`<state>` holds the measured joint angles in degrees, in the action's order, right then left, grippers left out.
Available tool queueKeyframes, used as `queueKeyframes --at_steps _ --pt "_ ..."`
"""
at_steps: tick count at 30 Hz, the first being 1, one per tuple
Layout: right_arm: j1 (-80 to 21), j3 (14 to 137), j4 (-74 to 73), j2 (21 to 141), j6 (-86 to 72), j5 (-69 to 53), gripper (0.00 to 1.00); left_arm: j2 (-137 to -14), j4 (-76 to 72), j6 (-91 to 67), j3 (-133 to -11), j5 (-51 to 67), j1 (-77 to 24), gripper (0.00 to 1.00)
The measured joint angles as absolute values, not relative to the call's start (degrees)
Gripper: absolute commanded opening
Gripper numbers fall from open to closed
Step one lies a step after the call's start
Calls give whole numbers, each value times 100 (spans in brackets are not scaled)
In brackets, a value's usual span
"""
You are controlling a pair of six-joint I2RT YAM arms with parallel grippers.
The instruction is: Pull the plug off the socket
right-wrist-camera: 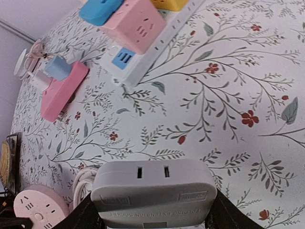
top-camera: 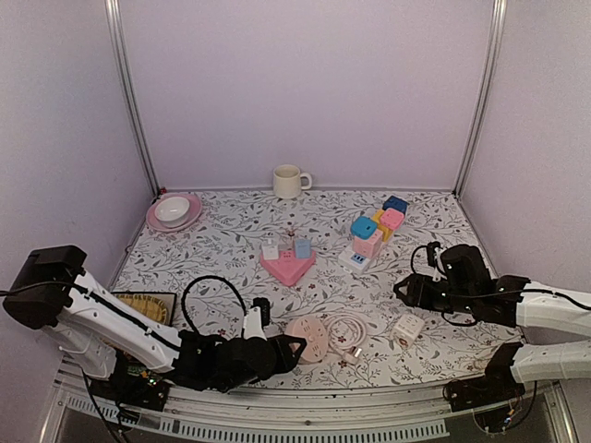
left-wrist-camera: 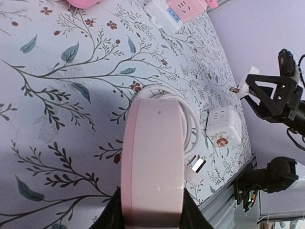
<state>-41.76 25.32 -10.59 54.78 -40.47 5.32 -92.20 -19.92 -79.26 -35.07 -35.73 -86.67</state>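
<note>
We take the pink round socket (top-camera: 309, 338) first. It is held tilted up near the front edge. The left gripper (top-camera: 288, 351) appears clamped on its 9 o'clock rim, and in the left wrist view a dark finger shows on either side of the pink body.

Its white cable (top-camera: 349, 325) coils at its 3 o'clock side. Beyond the coil sits the white cube socket (top-camera: 407, 328). The right gripper (top-camera: 404, 293) hovers at the cube's 12 o'clock with its jaws closed on another white piece. They hold that piece in the right wrist view, and the left wrist view shows them clear above the cube.

The plug (left-wrist-camera: 196, 165) lies on the table between the round socket and the cube. Its bare prongs are showing, so we judge it is already out of any socket. In the top view it is at 3 o'clock from the left gripper and about 7 o'clock from the right one. Its long axis seems to run from 8 to 2 o'clock, with the prongs toward the cube. The left gripper is slightly nearer, but both are occupied.

We cannot read any brand. The cube carries a reddish sticker (left-wrist-camera: 220, 141). Beneath the held white piece's two empty slots (right-wrist-camera: 151, 172) are two small embossed plates and a line of raised lettering, all too small to make out.
</note>
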Motion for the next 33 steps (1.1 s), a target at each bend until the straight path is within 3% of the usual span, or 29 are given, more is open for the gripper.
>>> queueKeyframes --at_steps 7,11,16,33 --pt "-3588 2043 -1181 5363 -4322 519 57 -9220 -1997 -7926 -3507 -3573 -8667 0" --pt "-3548 1896 -1208 5365 -4464 519 80 -9220 -1999 -7924 -3507 -3573 -8667 0" --pt "-3538 1868 -1227 5330 -4574 443 100 -9220 -1999 -7933 -3507 -3573 -8667 1" --pt "-3527 2060 -1605 4681 -4344 231 99 -9098 -1225 -8370 -3234 -3708 -8600 64"
